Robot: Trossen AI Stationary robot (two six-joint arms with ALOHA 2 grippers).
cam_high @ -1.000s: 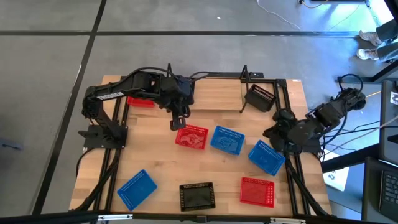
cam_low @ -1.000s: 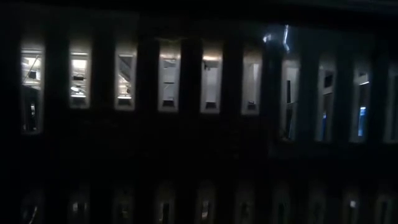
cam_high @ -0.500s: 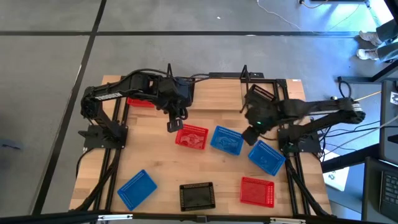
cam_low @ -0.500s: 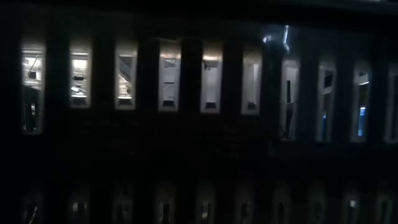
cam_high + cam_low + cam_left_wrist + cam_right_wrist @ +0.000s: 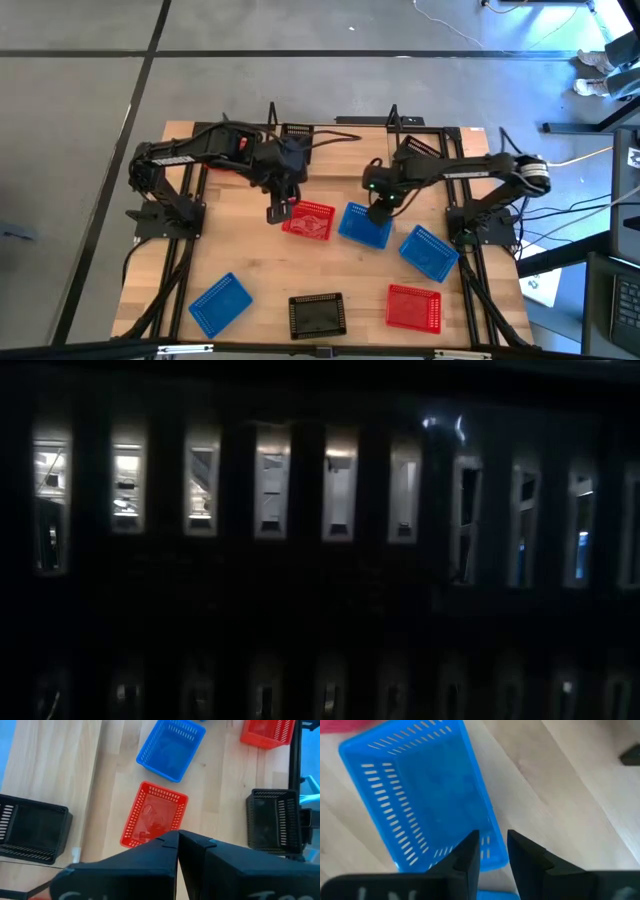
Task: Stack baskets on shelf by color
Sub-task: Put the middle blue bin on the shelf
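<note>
My right gripper (image 5: 378,212) is open and points down over the far end of a blue basket (image 5: 362,226) at mid-table. In the right wrist view its fingers stand above that basket's end wall (image 5: 492,851), and I cannot tell whether they touch it. My left gripper (image 5: 277,211) is shut and hovers above the table at the left end of a red basket (image 5: 308,220), also seen as the red basket (image 5: 155,815) in the left wrist view. A black basket (image 5: 420,150) rests on the shelf (image 5: 345,150) at the far side.
On the table lie a blue basket (image 5: 428,252), a red one (image 5: 413,307), a black one (image 5: 316,314) and a blue one (image 5: 220,303). Black shelf posts (image 5: 392,114) rise at the far edge. The low view is dark behind a perforated wall.
My right arm has swung from the table's right edge toward the middle, come down and tipped its gripper downward; it now hangs over the middle blue basket. The baskets lie as before.
</note>
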